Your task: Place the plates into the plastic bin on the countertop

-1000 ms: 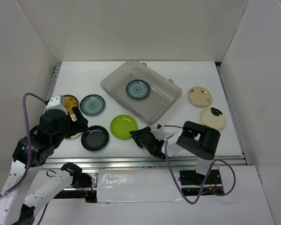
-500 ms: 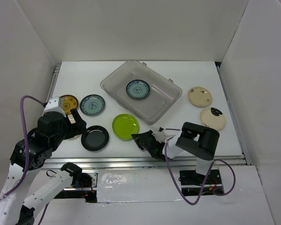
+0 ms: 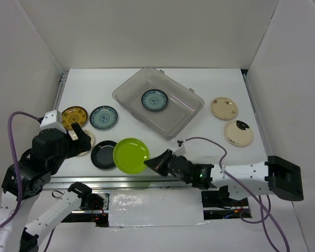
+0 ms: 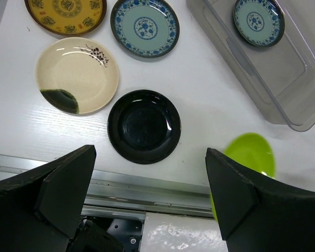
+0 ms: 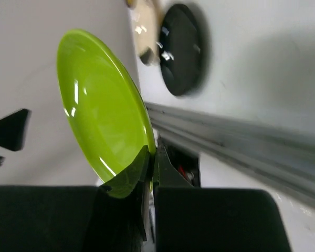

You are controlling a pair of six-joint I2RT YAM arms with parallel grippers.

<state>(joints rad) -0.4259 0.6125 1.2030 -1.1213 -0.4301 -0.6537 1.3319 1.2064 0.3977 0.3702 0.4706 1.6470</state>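
Right claw (image 5: 151, 157) clenched on lime green plate (image 3: 130, 155) rim, held tilted above table (image 3: 220, 84) edge; left claw (image 4: 149, 181) released, empty.

The left arm (image 3: 42, 157) is built of rounded black joint housings joined by white links, and a white block is set at its upper end. A purple cable (image 3: 10, 136) is looped along its outer side. The right arm (image 3: 241, 173) is made up of a long white link between a boxy black housing and a black wrist, and a second purple cable (image 3: 202, 138) is arched over it. The left fingers (image 4: 63, 189) are matte black, angular wedges.
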